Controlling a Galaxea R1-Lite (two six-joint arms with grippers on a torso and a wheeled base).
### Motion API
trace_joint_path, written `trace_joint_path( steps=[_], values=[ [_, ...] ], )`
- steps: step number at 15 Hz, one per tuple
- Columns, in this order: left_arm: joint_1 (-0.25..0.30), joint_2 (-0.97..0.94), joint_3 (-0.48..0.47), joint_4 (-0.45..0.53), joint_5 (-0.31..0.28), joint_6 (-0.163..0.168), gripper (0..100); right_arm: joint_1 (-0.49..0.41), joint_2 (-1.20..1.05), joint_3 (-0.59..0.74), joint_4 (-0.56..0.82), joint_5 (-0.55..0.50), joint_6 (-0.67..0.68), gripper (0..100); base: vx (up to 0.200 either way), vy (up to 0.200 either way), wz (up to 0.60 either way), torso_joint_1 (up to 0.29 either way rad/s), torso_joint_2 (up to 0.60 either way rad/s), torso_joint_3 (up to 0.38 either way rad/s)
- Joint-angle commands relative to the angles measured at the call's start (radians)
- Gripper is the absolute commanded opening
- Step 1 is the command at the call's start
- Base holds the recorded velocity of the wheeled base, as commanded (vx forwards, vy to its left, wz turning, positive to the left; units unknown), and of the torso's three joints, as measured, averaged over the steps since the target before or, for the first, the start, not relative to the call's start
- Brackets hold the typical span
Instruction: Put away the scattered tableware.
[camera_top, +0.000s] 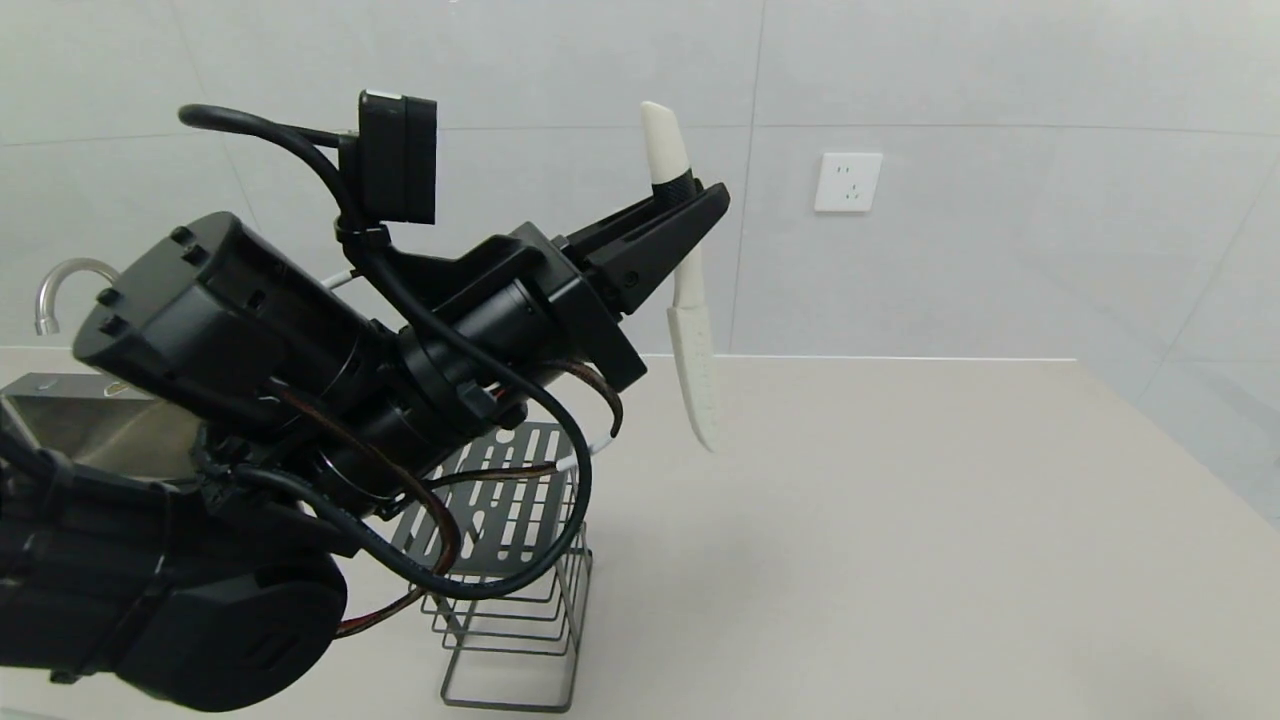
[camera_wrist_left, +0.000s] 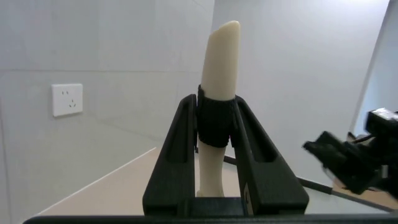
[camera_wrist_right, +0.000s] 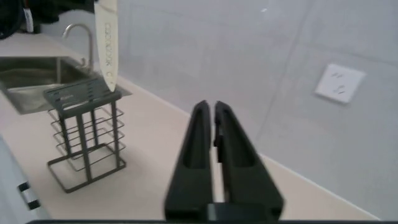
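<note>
Presently your left hand (camera_top: 686, 215) grips the knife (camera_top: 692, 340) at its collar, blade down near the rack (camera_top: 520, 520). If misaligned, the tip may strike the slotted top and twist loose.

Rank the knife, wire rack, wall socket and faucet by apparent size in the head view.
1. wire rack, though partly hidden
2. knife, long but thin, and nearer the camera
3. wall socket and faucet look about alike

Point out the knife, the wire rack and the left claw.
knife (camera_top: 693, 345), head view, on the white blade.
wire rack (camera_wrist_right: 74, 98), right wrist view, on its slotted top plate.
left claw (camera_wrist_left: 216, 111), left wrist view, between the fingertips clamping the knife's handle.
</note>
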Motion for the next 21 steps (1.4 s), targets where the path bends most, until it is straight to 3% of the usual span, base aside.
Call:
trace_joint_path(
  steps=[1, 2, 6, 9, 11, 13, 17, 21],
  values=[
    [0.01, -0.005, 0.009, -0.001, -0.001, 0.004, 0, -0.101, -0.32, 0.014, 0.2, 0.003, -0.004, 0, 0.0, 0.0, 0.0, 0.0, 0.0, 0.0],
    [0.015, -0.008, 0.012, -0.001, -0.001, 0.004, 0, -0.104, -0.418, 0.015, 0.318, 0.003, -0.006, 0, 0.0, 0.0, 0.0, 0.0, 0.0, 0.0],
    [0.021, -0.042, 0.052, 0.0, -0.001, 0.004, 0, -0.193, -0.631, 0.017, 0.522, -0.002, -0.004, 0, 0.0, 0.0, 0.0, 0.0, 0.0, 0.0],
    [0.047, -0.074, 0.07, 0.002, -0.001, 0.005, 0, -0.196, -0.807, 0.017, 0.764, 0.0, 0.0, 0, 0.0, 0.0, 0.0, 0.0, 0.0, 0.0],
    [0.061, -0.094, 0.087, 0.002, 0.0, 0.009, 0, -0.196, -0.81, 0.017, 0.809, -0.008, 0.007, 0, 0.0, 0.0, 0.0, 0.0, 0.0, 0.0],
    [0.09, -0.165, 0.176, 0.0, 0.022, 0.009, 0, -0.196, -0.81, 0.015, 1.059, -0.014, -0.023, 0, 0.0, 0.0, 0.0, 0.0, 0.0, 0.0],
    [0.174, -0.283, 0.256, 0.011, 0.027, 0.009, 0, -0.196, -0.81, 0.008, 1.083, -0.143, -0.021, 0, 0.0, 0.0, 0.0, 0.0, 0.0, 0.0],
    [0.205, -0.29, 0.263, 0.011, 0.027, 0.01, 0, -0.197, -0.81, 0.011, 1.083, -0.264, 0.071, 0, 0.0, 0.0, 0.0, 0.0, 0.0, 0.0]
  ],
)
